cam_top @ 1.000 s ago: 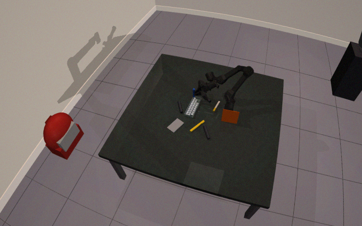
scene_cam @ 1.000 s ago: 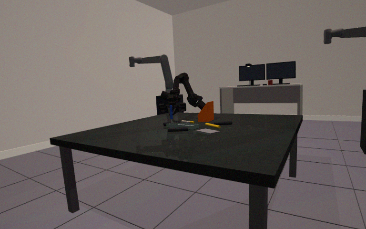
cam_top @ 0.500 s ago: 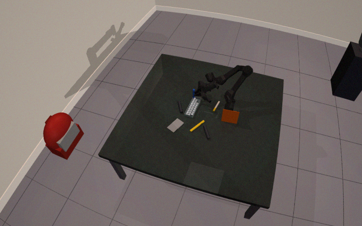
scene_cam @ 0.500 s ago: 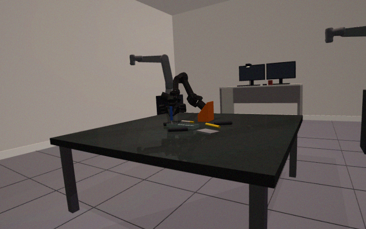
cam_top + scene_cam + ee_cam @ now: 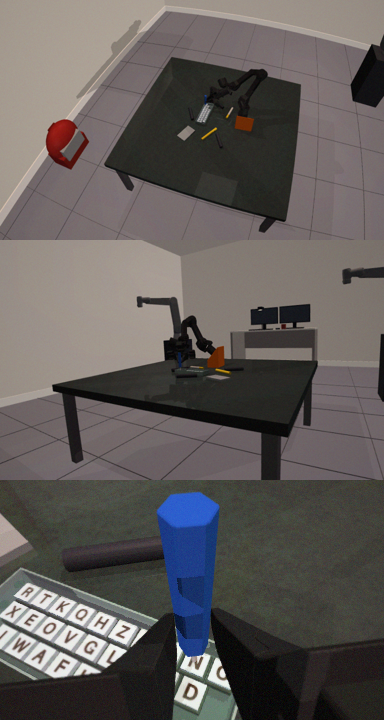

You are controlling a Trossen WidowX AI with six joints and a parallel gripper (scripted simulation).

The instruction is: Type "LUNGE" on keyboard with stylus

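Observation:
My gripper (image 5: 208, 100) (image 5: 192, 618) is shut on the blue stylus (image 5: 205, 99) (image 5: 179, 358) (image 5: 190, 545), which stands nearly upright. The keyboard (image 5: 204, 113) (image 5: 192, 372) (image 5: 75, 591) lies under and beside it. In the wrist view the stylus's lower end is at the upper part of the N key (image 5: 196, 664); I cannot tell whether it touches or presses the key. The G key (image 5: 90, 647) and E key (image 5: 31, 620) show at the left. The L key (image 5: 110, 654) is partly behind the left finger. No U key shows; the fingers hide several keys.
A dark cylinder (image 5: 191, 113) (image 5: 186, 376) (image 5: 117, 553) lies beside the keyboard. A pale flat block (image 5: 186, 133) (image 5: 218, 377), a yellow stick (image 5: 209, 133) (image 5: 223, 371), another dark cylinder (image 5: 219, 140) and a white-and-yellow stick (image 5: 229, 112) lie around. An orange block (image 5: 244, 123) (image 5: 216, 358) stands near the arm's base.

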